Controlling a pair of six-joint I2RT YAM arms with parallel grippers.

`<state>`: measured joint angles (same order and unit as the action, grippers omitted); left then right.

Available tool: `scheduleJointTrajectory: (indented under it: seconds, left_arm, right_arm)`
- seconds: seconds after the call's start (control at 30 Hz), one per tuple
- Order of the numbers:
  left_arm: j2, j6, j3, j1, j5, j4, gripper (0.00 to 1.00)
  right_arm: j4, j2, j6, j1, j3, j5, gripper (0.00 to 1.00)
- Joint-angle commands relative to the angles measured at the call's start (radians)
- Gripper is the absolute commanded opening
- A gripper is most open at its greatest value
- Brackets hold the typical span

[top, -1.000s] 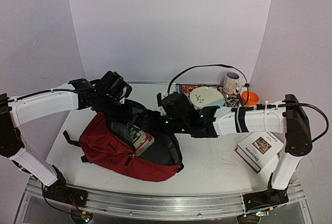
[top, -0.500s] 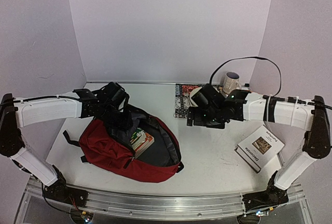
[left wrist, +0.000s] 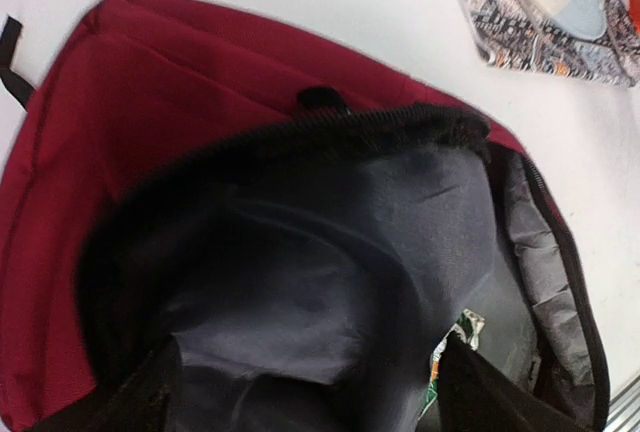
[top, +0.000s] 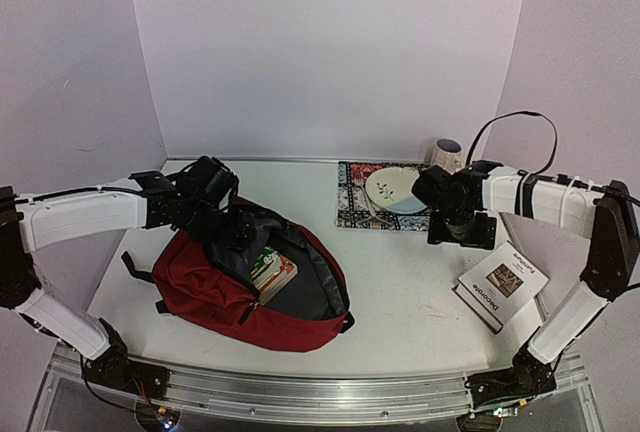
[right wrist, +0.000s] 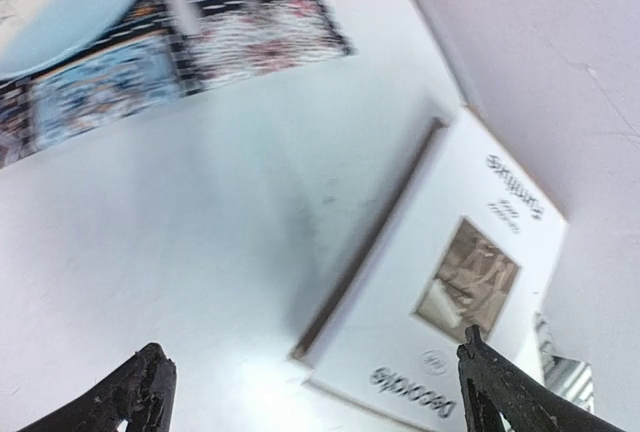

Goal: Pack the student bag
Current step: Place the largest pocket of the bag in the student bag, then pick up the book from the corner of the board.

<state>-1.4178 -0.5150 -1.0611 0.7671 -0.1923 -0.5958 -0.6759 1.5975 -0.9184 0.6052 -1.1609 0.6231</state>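
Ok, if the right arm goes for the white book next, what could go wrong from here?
1. The white book lies flat on the table; the open right gripper may push it along rather than get under it.
2. The left gripper is open at the student bag rim, so nothing holds the mouth; the black lining sags across it.
3. The book inside leaves room beside it, but the next may land on top.

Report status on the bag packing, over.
Left gripper open at mouth of student bag, empty. Right gripper open above the white book, empty. Bag unzipped, one packed book inside. Nothing blocking the opening.
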Motion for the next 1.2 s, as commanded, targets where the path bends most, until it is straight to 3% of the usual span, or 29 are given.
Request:
scheduleJointTrajectory:
  seconds: [0.0, 0.2, 0.47, 0.77, 1.17]
  left_arm:
    - [0.135, 0.040, -0.009, -0.012, -0.053, 0.000, 0.99]
    - [0.248, 0.098, 0.007, -0.014, -0.167, 0.000, 0.99]
    - [0.347, 0.176, 0.075, -0.016, -0.362, 0.013, 0.99]
    - [0.385, 0.185, 0.146, -0.017, -0.426, 0.074, 1.00]
    - [0.405, 0.169, 0.109, -0.018, -0.360, 0.087, 1.00]
  right_arm:
    - [-0.139, 0.072, -0.041, -0.082, 0.019, 0.066, 0.98]
    - [-0.139, 0.175, -0.070, -0.175, -0.006, 0.073, 0.90]
    - [-0.130, 0.318, -0.091, -0.259, -0.066, 0.043, 0.71]
    - [-0.080, 0.377, -0.092, -0.307, -0.044, -0.001, 0.52]
    - [-0.051, 0.295, -0.078, -0.309, 0.009, -0.067, 0.05]
